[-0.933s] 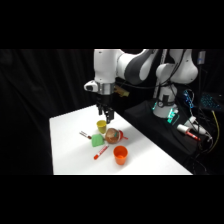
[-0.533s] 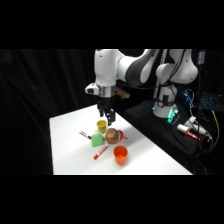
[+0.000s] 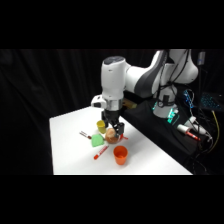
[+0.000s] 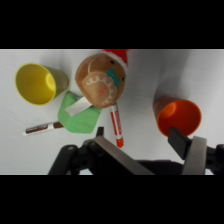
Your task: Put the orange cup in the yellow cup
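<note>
- Compared with the pictures from a moment ago, the gripper (image 3: pixel 114 131) sits lower over the table (image 3: pixel 67 145), close above the cluster of objects, and seems shifted slightly toward the orange cup (image 3: pixel 120 155).
- I judge this to be the approach to the pick: nothing is grasped yet, and the orange cup is still standing alone, upright, on the table.
- In the wrist view the gripper's (image 4: pixel 148 141) two fingers are spread wide with nothing between them.
- The orange cup (image 4: pixel 179 117) lies ahead of the right-hand finger (image 4: pixel 191 147), just beside its tip, mouth open toward the camera; it is not yet between the fingers.
- The yellow cup (image 4: pixel 39 83) is well off to the opposite side, beyond the left-hand finger, also upright and empty.
- Between the two cups, straight ahead of the gripper, lie a round brown ball-like object (image 4: pixel 102 80) with a painted face, a green block (image 4: pixel 78 116), a red marker (image 4: pixel 116 126) and a dark marker (image 4: pixel 42 129).
- To grasp the orange cup, the gripper likely needs to move further toward it so its rim sits between the fingers.
</note>
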You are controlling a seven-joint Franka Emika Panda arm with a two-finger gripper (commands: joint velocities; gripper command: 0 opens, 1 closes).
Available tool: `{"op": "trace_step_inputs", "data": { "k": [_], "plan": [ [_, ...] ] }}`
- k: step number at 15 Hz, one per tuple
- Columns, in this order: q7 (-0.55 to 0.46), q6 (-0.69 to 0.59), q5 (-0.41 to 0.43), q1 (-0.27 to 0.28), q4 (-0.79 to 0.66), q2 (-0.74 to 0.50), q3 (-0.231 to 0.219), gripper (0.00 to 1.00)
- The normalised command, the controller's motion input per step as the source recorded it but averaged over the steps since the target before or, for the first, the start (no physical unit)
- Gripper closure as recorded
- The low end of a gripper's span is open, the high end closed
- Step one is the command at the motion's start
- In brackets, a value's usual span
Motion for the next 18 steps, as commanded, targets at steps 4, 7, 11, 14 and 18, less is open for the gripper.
{"op": "trace_step_inputs", "data": {
  "k": [4, 7, 11, 14, 18],
  "plan": [
    [0.0, 0.13, 0.056, 0.083, 0.13, 0.17, 0.043, 0.0],
    [-0.02, 0.14, 0.08, 0.053, 0.13, 0.18, 0.032, 0.0],
    [-0.07, 0.16, 0.127, 0.032, 0.12, 0.19, 0.038, 0.0],
    [-0.08, 0.18, 0.125, 0.035, 0.11, 0.19, 0.031, 0.0],
    [-0.1, 0.17, 0.135, 0.024, 0.07, 0.14, 0.024, 0.0]
  ]
}}
